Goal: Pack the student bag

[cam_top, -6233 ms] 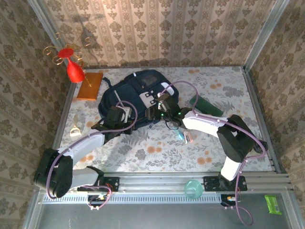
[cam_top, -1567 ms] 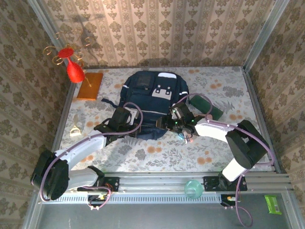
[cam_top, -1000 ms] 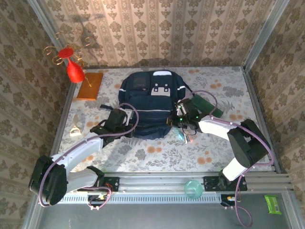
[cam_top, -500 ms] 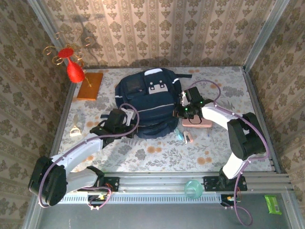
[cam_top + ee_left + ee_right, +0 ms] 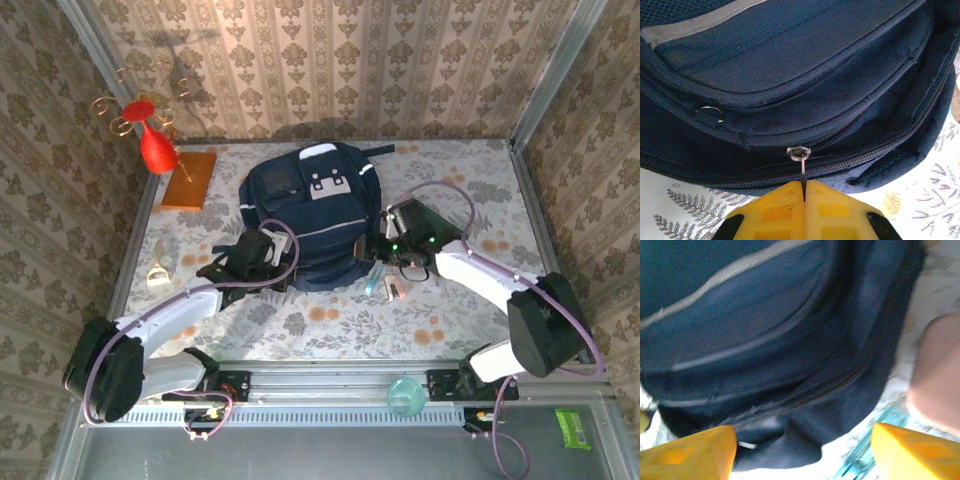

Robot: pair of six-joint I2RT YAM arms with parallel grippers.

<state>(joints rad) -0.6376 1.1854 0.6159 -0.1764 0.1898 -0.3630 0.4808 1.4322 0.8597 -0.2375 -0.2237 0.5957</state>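
The left hand (image 5: 804, 194) is closed on the thin zip pull (image 5: 802, 167) of the bag (image 5: 790, 75), which lies on the desk (image 5: 670, 202) just ahead of it. The right hand (image 5: 805, 445) stands wide and holds nothing. The near corner of the bag is between its fingers but is not gripped. I judge that a tug may drag the whole soft bag instead of running the zip, or the pull may slip out.

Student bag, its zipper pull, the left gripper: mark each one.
student bag (image 5: 300, 210), top external view, on its navy front panel.
zipper pull (image 5: 799, 153), left wrist view, on the metal ring at the slider.
left gripper (image 5: 805, 192), left wrist view, on the seam between its shut yellow fingertips.
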